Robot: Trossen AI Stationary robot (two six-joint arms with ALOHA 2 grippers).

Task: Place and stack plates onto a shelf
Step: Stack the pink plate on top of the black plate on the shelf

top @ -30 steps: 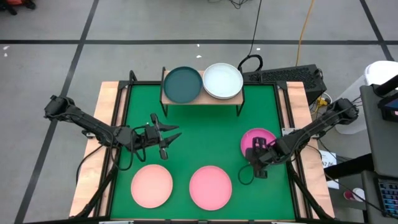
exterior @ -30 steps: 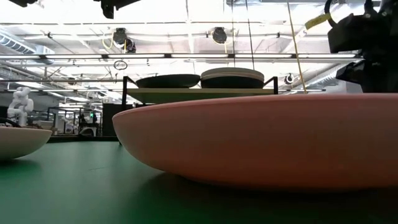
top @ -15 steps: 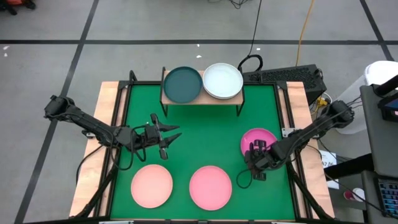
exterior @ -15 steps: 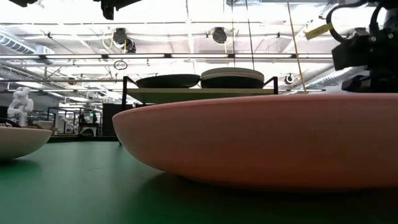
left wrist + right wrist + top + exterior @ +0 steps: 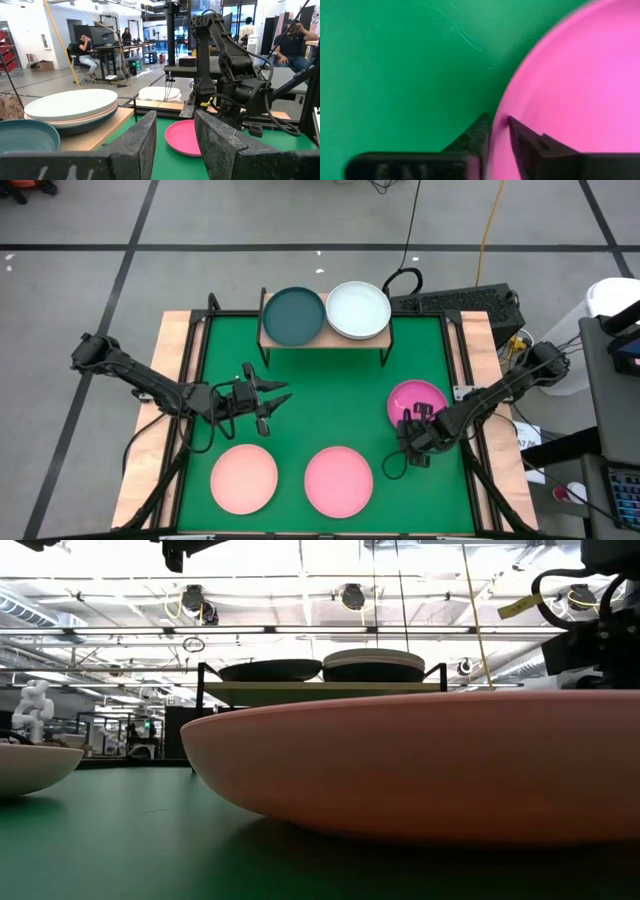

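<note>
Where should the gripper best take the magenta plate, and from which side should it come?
Best at the thin rim, coming from above at the edge nearest the table's front. The magenta plate lies flat on the green mat, so only its raised rim fits between fingers. The right gripper already straddles that rim, one finger inside, one outside.

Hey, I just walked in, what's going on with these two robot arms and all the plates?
The right gripper is pinching the rim of the magenta plate on the green mat, one finger on each side of the edge. The left gripper hovers open over the mat's middle, waiting. The shelf holds a teal plate and a stack topped by a white plate. Two pink plates sit at the mat's near edge.
</note>
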